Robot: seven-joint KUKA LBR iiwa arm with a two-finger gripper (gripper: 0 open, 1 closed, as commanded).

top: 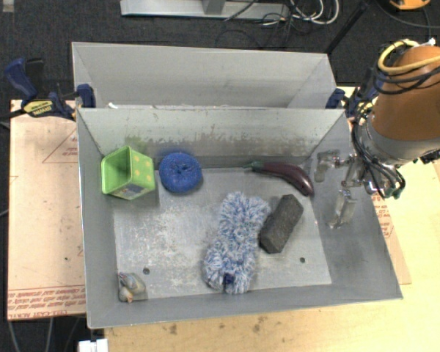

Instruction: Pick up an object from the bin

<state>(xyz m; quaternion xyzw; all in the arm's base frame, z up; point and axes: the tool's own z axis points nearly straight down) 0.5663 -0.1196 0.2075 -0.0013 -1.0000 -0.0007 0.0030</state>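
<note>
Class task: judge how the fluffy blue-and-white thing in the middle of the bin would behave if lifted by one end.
The fluffy blue-and-white thing looks made of loose yarn-like strands, so it would probably sag rather than stay stiff. It likely weighs little for its bulk. Lying long and flat, it seems unlikely to roll.

Left above fluffy blue-white mop head: green cube, blue ball. Below left: small figurine. Right: dark block, purple aubergine.
</note>
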